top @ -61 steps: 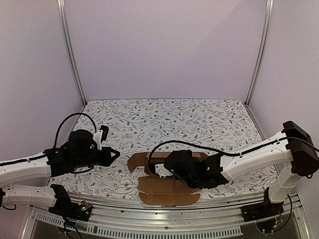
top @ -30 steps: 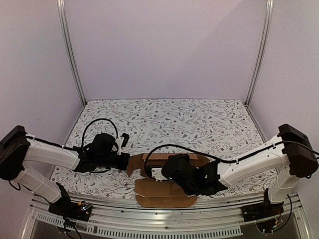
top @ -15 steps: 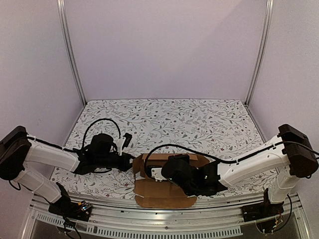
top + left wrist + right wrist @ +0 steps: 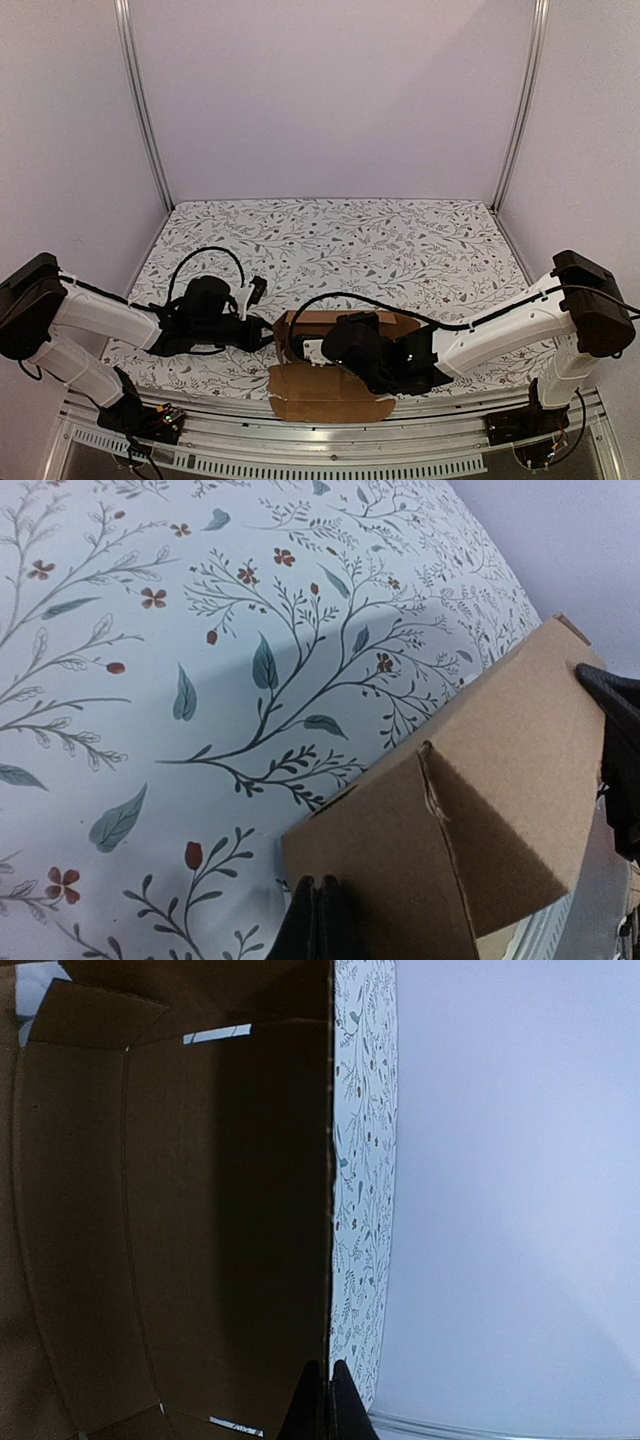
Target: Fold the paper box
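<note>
The paper box (image 4: 330, 396), plain brown cardboard, lies partly folded near the table's front edge, its front flap flat. My left gripper (image 4: 268, 333) is shut. In the left wrist view its tips (image 4: 318, 905) press against the outside of the box's raised left flap (image 4: 400, 860). My right gripper (image 4: 305, 350) reaches in low over the middle of the cardboard and is shut too. Seen from the right wrist, its tips (image 4: 328, 1392) line up with the edge of an upright cardboard panel (image 4: 200, 1220). Whether they touch that edge is unclear.
A white floral cloth (image 4: 400, 240) covers the table. A metal rail (image 4: 330, 450) runs along the front edge just below the box. Lilac walls and two aluminium posts (image 4: 140, 110) close in the back and sides.
My left arm has swung right from the table's left side to the box and pushed its left flap upright. The right arm has shifted slightly left over the cardboard.
</note>
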`<control>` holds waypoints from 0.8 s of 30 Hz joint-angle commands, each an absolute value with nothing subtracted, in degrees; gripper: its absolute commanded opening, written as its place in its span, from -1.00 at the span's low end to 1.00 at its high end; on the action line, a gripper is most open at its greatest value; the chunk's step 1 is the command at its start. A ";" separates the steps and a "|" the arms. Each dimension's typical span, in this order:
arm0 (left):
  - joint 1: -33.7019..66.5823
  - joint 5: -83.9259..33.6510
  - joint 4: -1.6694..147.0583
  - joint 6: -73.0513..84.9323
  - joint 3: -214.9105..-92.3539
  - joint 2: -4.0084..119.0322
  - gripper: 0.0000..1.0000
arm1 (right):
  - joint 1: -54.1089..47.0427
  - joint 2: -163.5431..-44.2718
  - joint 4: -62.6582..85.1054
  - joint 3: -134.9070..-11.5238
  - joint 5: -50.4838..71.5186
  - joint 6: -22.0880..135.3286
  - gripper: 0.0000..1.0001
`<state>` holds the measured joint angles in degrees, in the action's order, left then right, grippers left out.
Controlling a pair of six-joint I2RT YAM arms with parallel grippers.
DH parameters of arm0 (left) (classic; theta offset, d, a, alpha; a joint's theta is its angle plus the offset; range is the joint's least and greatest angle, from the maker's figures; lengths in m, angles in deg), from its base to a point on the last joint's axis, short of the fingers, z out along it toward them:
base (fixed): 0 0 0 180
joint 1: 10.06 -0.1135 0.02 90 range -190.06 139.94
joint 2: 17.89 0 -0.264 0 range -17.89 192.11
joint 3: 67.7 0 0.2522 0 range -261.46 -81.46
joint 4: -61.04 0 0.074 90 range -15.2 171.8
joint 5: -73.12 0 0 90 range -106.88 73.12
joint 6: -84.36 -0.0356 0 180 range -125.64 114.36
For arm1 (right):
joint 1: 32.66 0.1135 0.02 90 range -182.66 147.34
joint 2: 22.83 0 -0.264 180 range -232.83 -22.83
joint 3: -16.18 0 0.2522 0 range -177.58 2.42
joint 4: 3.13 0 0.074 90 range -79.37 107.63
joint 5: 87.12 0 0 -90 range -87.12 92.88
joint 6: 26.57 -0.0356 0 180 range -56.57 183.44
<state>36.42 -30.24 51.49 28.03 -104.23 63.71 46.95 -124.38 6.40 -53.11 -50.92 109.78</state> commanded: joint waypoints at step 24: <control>41.85 -28.14 54.18 25.96 -101.78 58.86 -0.85 | 48.23 -124.67 7.61 -53.71 -52.75 108.61 -1.00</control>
<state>40.38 -28.01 53.00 27.24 -102.11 60.32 47.68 -124.41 6.64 -53.11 -51.97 109.32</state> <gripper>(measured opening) 0.074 0.009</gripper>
